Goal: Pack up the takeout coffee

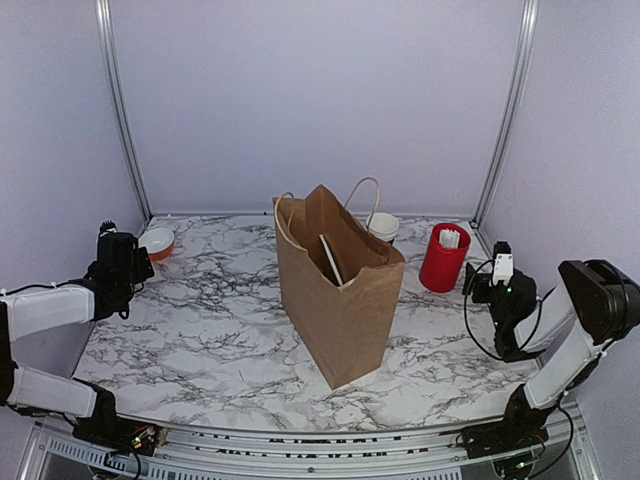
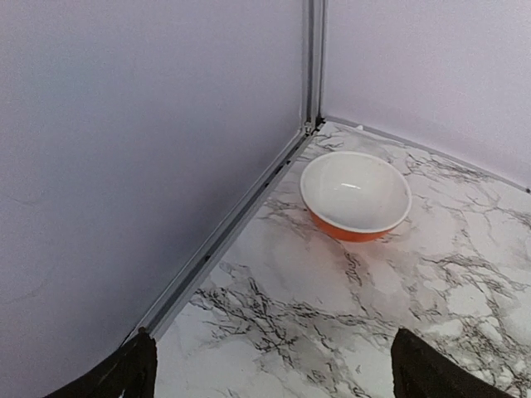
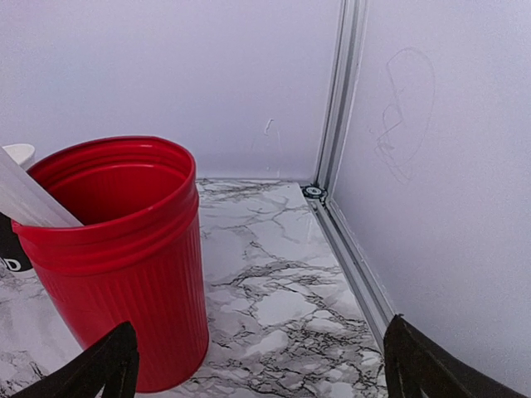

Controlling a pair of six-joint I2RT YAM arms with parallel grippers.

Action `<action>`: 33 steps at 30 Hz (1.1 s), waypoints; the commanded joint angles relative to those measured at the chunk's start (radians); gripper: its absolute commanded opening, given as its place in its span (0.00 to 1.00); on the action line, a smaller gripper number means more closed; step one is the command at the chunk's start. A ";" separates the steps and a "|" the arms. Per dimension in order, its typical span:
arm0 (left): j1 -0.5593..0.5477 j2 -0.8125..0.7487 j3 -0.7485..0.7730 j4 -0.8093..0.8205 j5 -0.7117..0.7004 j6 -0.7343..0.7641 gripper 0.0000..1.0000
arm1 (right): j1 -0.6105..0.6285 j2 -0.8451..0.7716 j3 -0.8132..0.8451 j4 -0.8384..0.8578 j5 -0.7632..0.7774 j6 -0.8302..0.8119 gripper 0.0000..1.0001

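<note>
The left pincer (image 2: 274,378) gapes empty before the orange bowl (image 1: 157,242); the right pincer (image 3: 262,370), equally wide, stands just beside the red cup of sticks (image 1: 443,258). No lidded takeout coffee shows. It may sit inside or behind the brown paper bag (image 1: 340,290), where only a lidless white-rimmed cup (image 1: 383,227) peeks out, nearer the right arm and close to the back wall.

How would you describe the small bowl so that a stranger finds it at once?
Start at the marble table and go to its far left corner. The bowl there is low, orange outside and white inside, unlike the tall red cup.
</note>
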 commanded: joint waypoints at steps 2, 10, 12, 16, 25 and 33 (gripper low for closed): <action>0.067 0.132 -0.058 0.346 -0.065 0.022 0.99 | 0.008 0.007 0.012 0.042 0.016 -0.008 1.00; 0.074 0.230 -0.252 0.829 -0.029 0.169 0.99 | 0.007 0.007 0.011 0.041 0.013 -0.008 1.00; 0.084 0.271 -0.325 1.028 -0.006 0.193 0.99 | 0.007 0.008 0.011 0.041 0.015 -0.008 1.00; 0.083 0.290 -0.292 0.983 0.047 0.208 0.99 | 0.007 0.007 0.011 0.039 0.014 -0.007 1.00; 0.098 0.306 -0.277 0.973 0.160 0.230 0.99 | 0.007 0.007 0.012 0.039 0.014 -0.008 1.00; 0.095 0.343 -0.322 1.073 0.164 0.232 0.99 | 0.007 0.007 0.011 0.039 0.013 -0.008 1.00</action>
